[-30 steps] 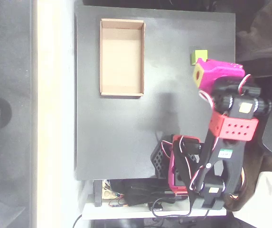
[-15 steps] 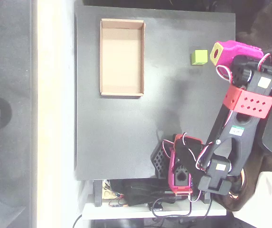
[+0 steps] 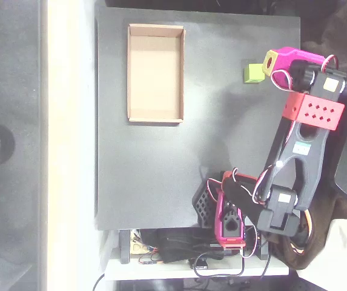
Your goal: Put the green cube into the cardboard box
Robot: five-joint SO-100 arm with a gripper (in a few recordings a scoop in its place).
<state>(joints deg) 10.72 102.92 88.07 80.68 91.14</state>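
since a moment ago the pink hand (image 3: 270,61) has slid up close to the green cube (image 3: 254,73), almost touching its right side. i cannot tell if the hand is open. left of the cube, well apart, the cardboard box (image 3: 155,118) sits on the dark bench (image 3: 149,176).

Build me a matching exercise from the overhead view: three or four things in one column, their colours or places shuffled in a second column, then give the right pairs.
Things:
1. small lime green cube
2. shallow tan cardboard box
3. magenta gripper
4. red perforated arm bracket

Places:
A. upper left part of the black table, nothing inside it
B. on the arm, below the gripper in the picture
C. on the table near its right edge, just left of the gripper
D. at the table's upper right edge, right beside the cube

Pairs: 1-C, 2-A, 3-D, 4-B
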